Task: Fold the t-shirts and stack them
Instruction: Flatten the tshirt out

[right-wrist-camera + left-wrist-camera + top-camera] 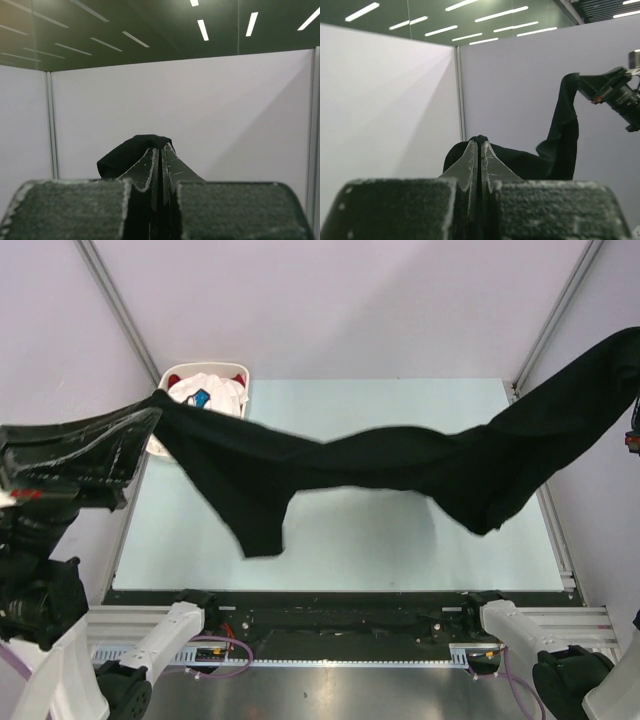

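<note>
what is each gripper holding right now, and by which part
Both hold the black t-shirt, stretched in the air between them: the left gripper pinches its left end, the right gripper its right end.

Pale table [380, 540], basket [172, 373] at far-left corner

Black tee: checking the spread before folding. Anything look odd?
Yes. The black tee hangs in the air between the left hand and right hand, bunched into a twisted band rather than spread flat; one sleeve dangles on the left, and a fold sags on the right.
</note>
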Action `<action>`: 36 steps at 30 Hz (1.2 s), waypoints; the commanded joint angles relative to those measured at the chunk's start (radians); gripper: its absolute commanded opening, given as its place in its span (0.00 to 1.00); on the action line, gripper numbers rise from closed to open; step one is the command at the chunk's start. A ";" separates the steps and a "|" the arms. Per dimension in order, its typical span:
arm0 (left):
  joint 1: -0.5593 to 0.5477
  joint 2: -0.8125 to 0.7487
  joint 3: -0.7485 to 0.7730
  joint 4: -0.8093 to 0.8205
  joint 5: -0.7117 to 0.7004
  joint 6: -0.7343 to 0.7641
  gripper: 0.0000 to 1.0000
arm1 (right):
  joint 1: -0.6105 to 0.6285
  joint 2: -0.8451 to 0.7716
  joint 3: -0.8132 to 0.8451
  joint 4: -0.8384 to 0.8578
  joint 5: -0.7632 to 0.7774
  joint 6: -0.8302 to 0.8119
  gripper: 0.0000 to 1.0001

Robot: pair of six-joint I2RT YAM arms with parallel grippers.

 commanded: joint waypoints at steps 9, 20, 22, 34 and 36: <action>0.006 0.063 0.001 0.027 0.030 -0.037 0.00 | -0.051 0.072 0.026 -0.027 -0.082 0.037 0.00; 0.006 0.162 -0.570 0.285 -0.091 -0.016 0.00 | 0.001 0.257 -0.301 0.074 0.116 -0.026 0.00; 0.006 0.196 -0.634 0.341 -0.118 -0.016 0.00 | 0.002 0.317 -0.405 0.141 0.142 -0.018 0.00; 0.063 0.641 -0.739 0.477 -0.281 -0.043 0.00 | -0.046 0.779 -0.492 0.358 0.203 0.074 0.00; 0.084 0.693 -0.682 0.483 -0.275 -0.054 0.00 | -0.046 0.855 -0.447 0.370 0.211 0.077 0.00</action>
